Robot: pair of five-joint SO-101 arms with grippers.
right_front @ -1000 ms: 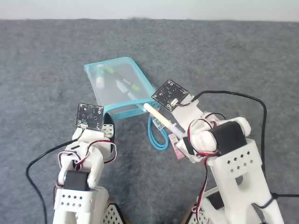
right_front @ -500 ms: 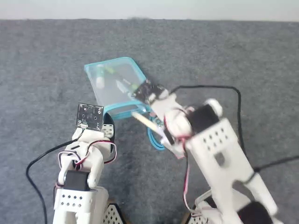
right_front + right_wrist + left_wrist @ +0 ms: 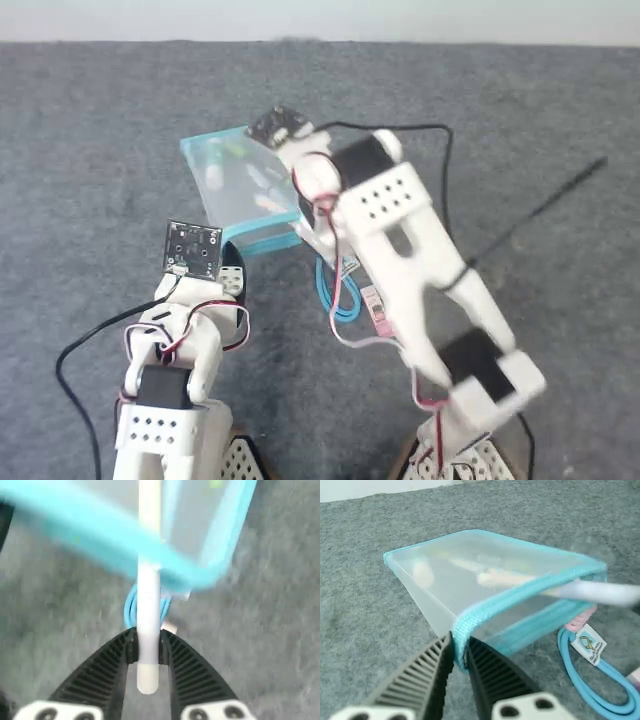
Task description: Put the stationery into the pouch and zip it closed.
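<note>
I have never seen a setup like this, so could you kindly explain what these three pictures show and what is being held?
These are two small white robot arms standing side by side at a table covered in grey felt. The overhead picture comes from a fixed camera looking down on both arms. The other two come from cameras mounted on each arm's wrist.

The left gripper is shut on the blue edge of a clear pouch, holding it by its open end. The right gripper is shut on a white pen, whose far end is at the pouch's mouth.

A few small pieces show through the pouch's clear side. A blue cord lies on the felt beside the pouch.
</note>
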